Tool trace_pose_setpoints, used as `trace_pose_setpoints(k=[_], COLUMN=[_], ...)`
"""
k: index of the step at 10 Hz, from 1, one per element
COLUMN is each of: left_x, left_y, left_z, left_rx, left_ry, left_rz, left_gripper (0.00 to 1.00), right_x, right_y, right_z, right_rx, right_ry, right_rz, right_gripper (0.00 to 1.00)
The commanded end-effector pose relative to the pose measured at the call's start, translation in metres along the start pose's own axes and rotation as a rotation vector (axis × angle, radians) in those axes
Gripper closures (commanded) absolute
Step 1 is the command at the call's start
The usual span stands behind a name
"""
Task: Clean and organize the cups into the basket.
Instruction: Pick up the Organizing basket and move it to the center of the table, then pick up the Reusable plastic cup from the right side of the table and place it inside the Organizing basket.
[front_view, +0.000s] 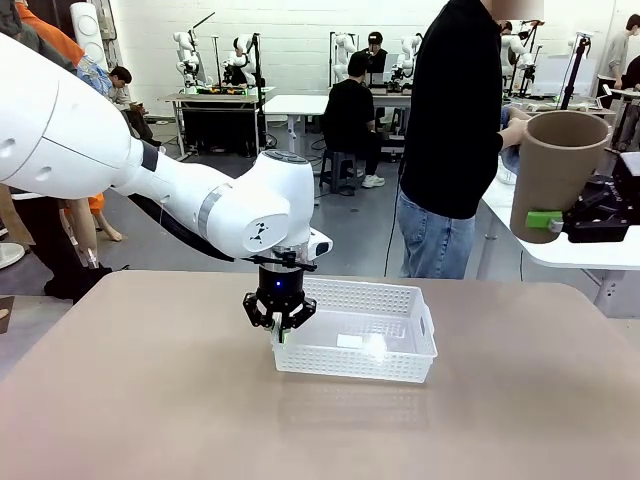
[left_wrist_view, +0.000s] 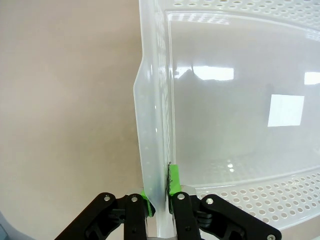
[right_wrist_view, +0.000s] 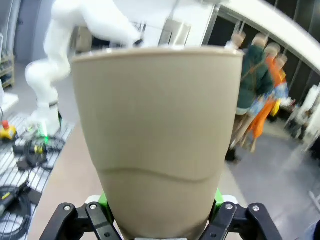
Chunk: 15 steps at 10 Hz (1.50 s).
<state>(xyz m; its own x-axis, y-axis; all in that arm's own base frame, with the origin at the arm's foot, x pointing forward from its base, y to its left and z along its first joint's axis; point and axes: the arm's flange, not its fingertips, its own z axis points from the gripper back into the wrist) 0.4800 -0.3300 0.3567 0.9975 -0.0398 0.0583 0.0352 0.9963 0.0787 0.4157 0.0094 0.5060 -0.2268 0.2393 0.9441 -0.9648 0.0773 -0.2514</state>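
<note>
The white perforated basket (front_view: 352, 364) stands at the middle of the table. My left gripper (front_view: 281, 330) points straight down at the basket's near-left corner. In the left wrist view this gripper (left_wrist_view: 160, 194) is shut on the basket's end wall (left_wrist_view: 152, 125), one green pad on each side. A tan cup (front_view: 555, 170) hangs upright high at the right, above the table's right edge, with my right gripper (front_view: 548, 220) shut on its lower part. In the right wrist view the cup (right_wrist_view: 157, 140) rises between the right gripper's (right_wrist_view: 161, 216) fingers.
A person in a black top stands behind the table's far right, one hand (front_view: 515, 133) by the cup's rim; I cannot tell if it touches. A white sticker (front_view: 360, 342) lies on the basket floor. Tan tabletop (front_view: 150, 400) surrounds the basket.
</note>
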Motion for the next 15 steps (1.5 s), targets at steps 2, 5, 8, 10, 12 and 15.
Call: trace_pose_setpoints(k=[2, 5, 8, 10, 12, 15], left_x=[0.0, 0.0, 0.0, 0.0, 0.0, 0.0], left_y=[-0.001, -0.001, -0.001, -0.001, -0.001, -0.001], left_z=[-0.001, -0.001, -0.001, -0.001, -0.001, -0.001], left_rx=[0.001, 0.001, 0.001, 0.001, 0.001, 0.001], left_ry=[0.002, 0.002, 0.002, 0.002, 0.002, 0.002], left_rz=[-0.002, -0.002, -0.002, -0.002, -0.002, -0.002], left_gripper=[1.0, 1.0, 1.0, 1.0, 1.0, 1.0], right_x=[0.017, -0.001, -0.01, -0.009, -0.005, -0.011], right_y=[-0.026, -0.036, -0.027, -0.018, -0.012, -0.004], right_z=[-0.081, -0.132, -0.189, -0.218, -0.216, -0.231], right_rx=[0.092, 0.129, 0.22, 0.381, 0.439, 0.361], right_ry=[0.385, 0.859, 1.048, 0.885, 0.707, 0.902], right_rz=[-0.155, -0.162, -0.119, -0.143, -0.126, -0.113], right_gripper=[0.21, 0.21, 0.21, 0.21, 0.21, 0.21])
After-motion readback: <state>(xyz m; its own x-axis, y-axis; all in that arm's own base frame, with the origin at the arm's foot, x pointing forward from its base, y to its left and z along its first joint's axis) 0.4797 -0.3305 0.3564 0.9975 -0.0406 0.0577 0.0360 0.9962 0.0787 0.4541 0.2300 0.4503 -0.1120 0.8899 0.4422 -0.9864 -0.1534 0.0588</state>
